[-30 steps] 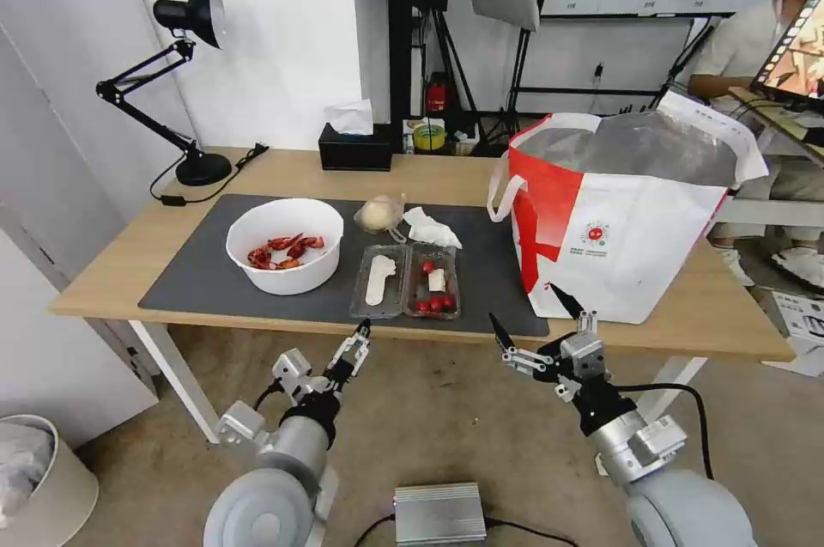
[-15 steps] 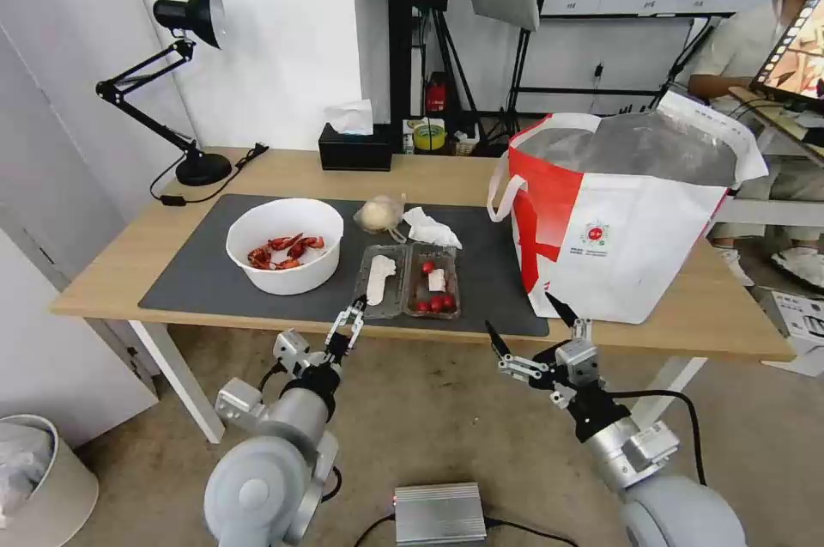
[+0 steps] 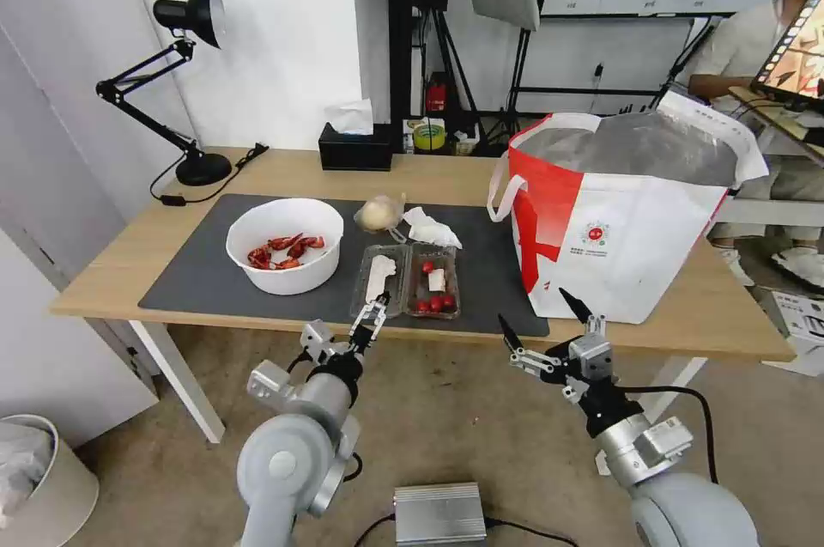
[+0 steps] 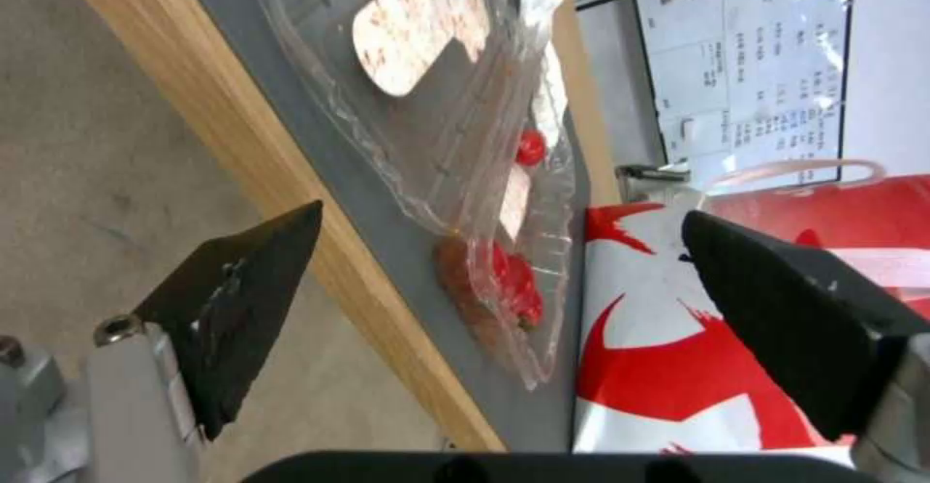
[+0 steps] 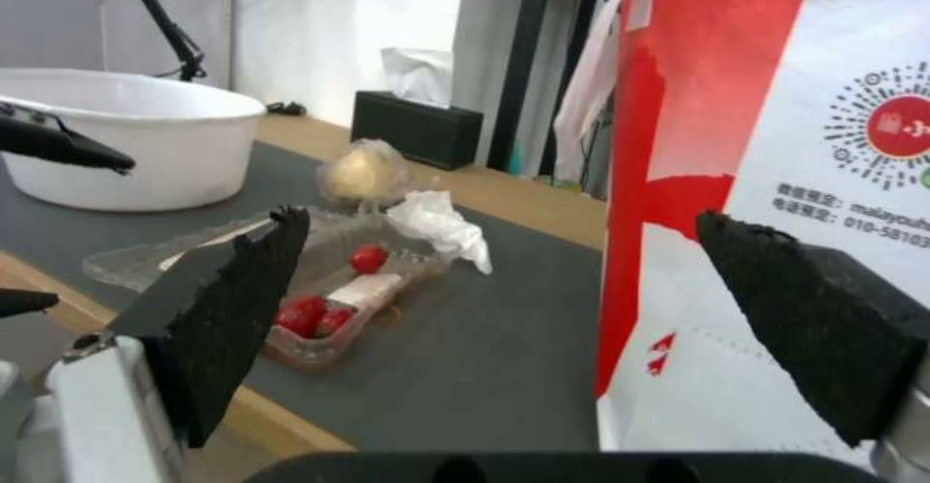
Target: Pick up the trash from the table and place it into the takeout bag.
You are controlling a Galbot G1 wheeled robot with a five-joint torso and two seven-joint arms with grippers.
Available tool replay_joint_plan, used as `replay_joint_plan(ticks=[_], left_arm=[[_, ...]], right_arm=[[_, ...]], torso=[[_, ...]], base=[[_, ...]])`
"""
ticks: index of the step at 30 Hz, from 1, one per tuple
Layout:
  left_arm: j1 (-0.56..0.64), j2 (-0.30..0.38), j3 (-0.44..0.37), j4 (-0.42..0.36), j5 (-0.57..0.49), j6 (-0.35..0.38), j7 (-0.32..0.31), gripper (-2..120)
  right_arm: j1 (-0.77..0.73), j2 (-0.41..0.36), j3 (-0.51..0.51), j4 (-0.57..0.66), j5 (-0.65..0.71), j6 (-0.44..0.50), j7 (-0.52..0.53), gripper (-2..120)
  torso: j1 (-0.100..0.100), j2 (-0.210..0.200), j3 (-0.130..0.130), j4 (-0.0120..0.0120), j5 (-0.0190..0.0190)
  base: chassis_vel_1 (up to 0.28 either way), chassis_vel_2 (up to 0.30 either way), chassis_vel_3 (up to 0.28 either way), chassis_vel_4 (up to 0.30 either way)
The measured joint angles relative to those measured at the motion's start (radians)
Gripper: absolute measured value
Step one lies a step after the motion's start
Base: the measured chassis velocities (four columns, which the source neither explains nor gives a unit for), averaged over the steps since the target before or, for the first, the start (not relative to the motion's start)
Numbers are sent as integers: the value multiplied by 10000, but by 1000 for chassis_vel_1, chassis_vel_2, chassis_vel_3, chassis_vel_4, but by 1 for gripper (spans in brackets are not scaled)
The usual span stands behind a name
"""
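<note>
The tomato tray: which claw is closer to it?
Left. The left claw is open at the near edge of the tomato tray; the right claw, also open, hangs off the table edge near the takeout bag.

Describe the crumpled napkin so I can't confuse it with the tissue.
Start at the takeout bag; left of its loop handle, on the grey mat, lies the crumpled white napkin, behind the clear tray. Unlike the tissue in the black box, it lies loose.

bowl (image 3: pixel 284 257), tray (image 3: pixel 405 281), napkin (image 3: pixel 431 229), bundle (image 3: pixel 379 213) — on mat | bag (image 3: pixel 618 221) — upright, open
</note>
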Motion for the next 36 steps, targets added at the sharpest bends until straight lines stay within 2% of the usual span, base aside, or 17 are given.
replay_joint_plan(ticks=[9, 18, 36], left_arm=[[-387, 0, 114, 507, 5, -252, -116, 100], [-450, 2, 87, 450, -3, -395, -116, 100], [-889, 2, 163, 848, -110, -586, -117, 100]], right_arm=[[46, 61, 141, -110, 39, -4, 48, 100], [20, 160, 138, -134, 47, 13, 70, 100], [-38, 339, 144, -190, -10, 62, 108, 100]], torso=[[0, 1, -1, 0, 0], [0, 1, -1, 0, 0], [0, 0, -1, 0, 0]], base=[[0, 0, 0, 0], [0, 0, 0, 0], [0, 0, 0, 0]])
